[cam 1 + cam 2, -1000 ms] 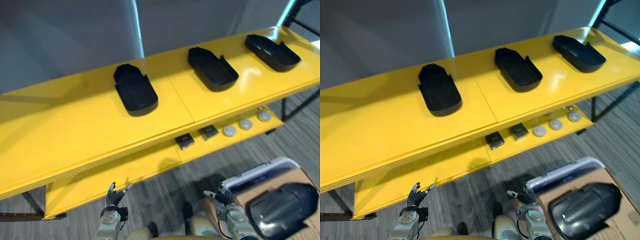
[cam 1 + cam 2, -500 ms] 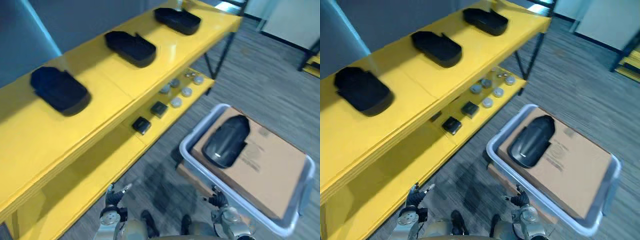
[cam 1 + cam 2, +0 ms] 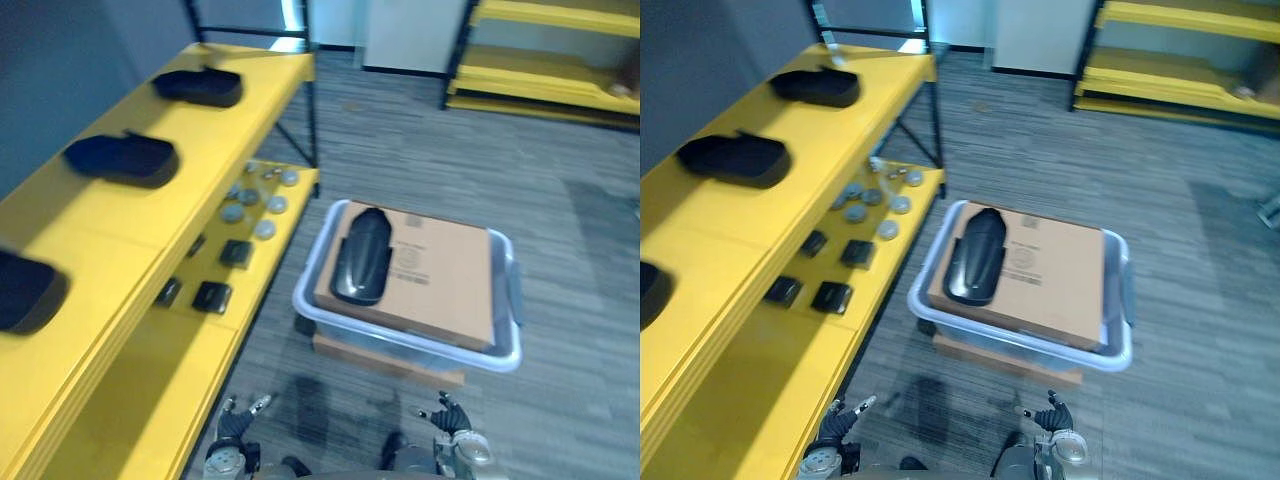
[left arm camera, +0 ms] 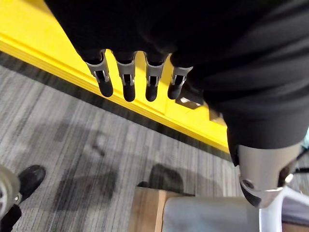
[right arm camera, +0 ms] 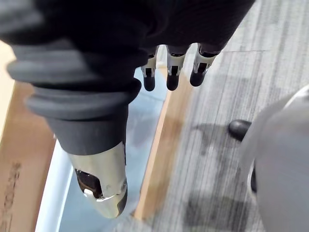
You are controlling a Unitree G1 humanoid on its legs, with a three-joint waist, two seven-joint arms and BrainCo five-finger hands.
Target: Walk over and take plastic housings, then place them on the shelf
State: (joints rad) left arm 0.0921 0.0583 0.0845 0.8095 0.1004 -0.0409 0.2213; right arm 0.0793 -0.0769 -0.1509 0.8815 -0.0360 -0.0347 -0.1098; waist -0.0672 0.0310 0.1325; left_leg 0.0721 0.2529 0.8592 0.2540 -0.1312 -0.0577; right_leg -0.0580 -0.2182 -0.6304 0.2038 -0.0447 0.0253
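**Visitor:** Where is the black housing [image 3: 360,257] at this moment?

**Onlooker:** It lies lengthwise on a cardboard box [image 3: 445,285], on the side nearest the shelf [image 3: 150,215]. The box sits in a grey bin [image 3: 512,352] on the carpeted floor [image 3: 560,190], just beside that yellow shelf.

**Visitor:** And the shelf itself?

**Onlooker:** Three other black housings [image 3: 122,158] rest in a row along its top board, well apart from one another. Round grey discs [image 3: 250,200] and small black blocks [image 3: 212,296] lie on the lower board.

**Visitor:** What are the robot's hands doing?

**Onlooker:** The left robot hand [image 3: 235,428] hangs low beside the shelf's lower board. Its fingers [image 4: 126,82] are straight and slightly spread, holding nothing. The right robot hand [image 3: 452,418] hangs low near the bin's near edge. Its fingers [image 5: 171,72] are straight too, and it is just as empty.

**Visitor:** Anything further off?

**Onlooker:** Yellow racks [image 3: 540,45] stand along the far side of the room.
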